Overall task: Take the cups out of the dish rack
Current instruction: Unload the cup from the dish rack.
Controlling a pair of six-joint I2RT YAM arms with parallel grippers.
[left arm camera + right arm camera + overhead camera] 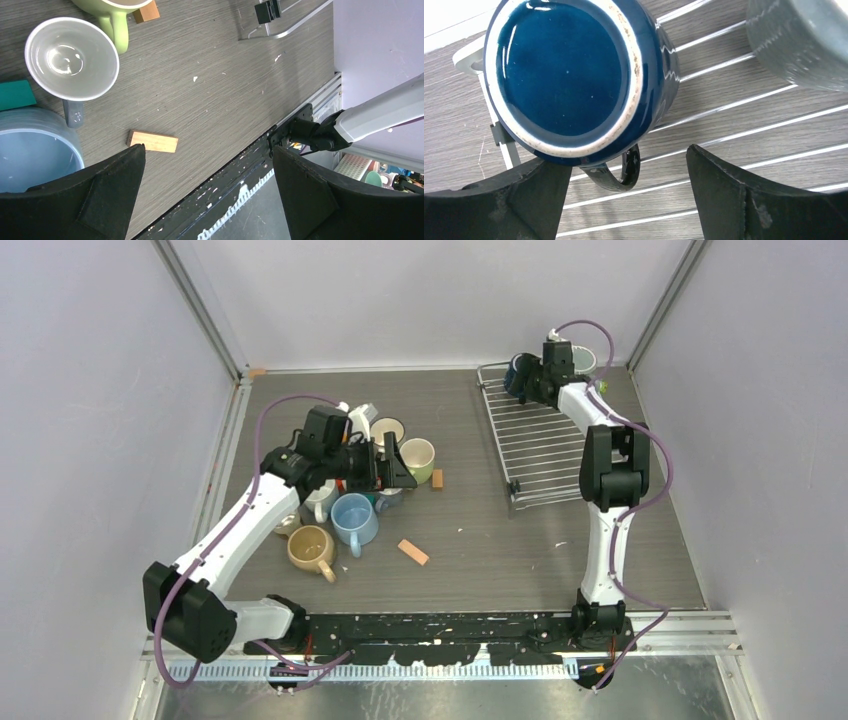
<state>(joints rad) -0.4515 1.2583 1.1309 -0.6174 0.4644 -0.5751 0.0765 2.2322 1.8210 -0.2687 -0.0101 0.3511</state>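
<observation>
- Right claw [624, 160] released: jaws spread wide at the 11 o'clock corner of the silver wire-grid dish rack [540, 440], clenching nothing.
- Glossy navy handled mug [564, 75] lies on the rack at that corner, base turned to the wrist camera. Its handle points to 6 o'clock, down between the fingers; contact cannot be judged.
- Ribbed grey mug [804, 40] on the rack at 1 o'clock, cut off by the frame edge.
- Left claw [208, 149] also released, hanging over bare table beside a small tan wooden block [152, 141].
- Off the rack, at 9 o'clock on the table: white mug [72, 57], lime green mug [116, 27] and light blue mug [30, 155], the last two cropped; tan mug [310, 548].
- Other mugs there are hidden under the left arm.
</observation>
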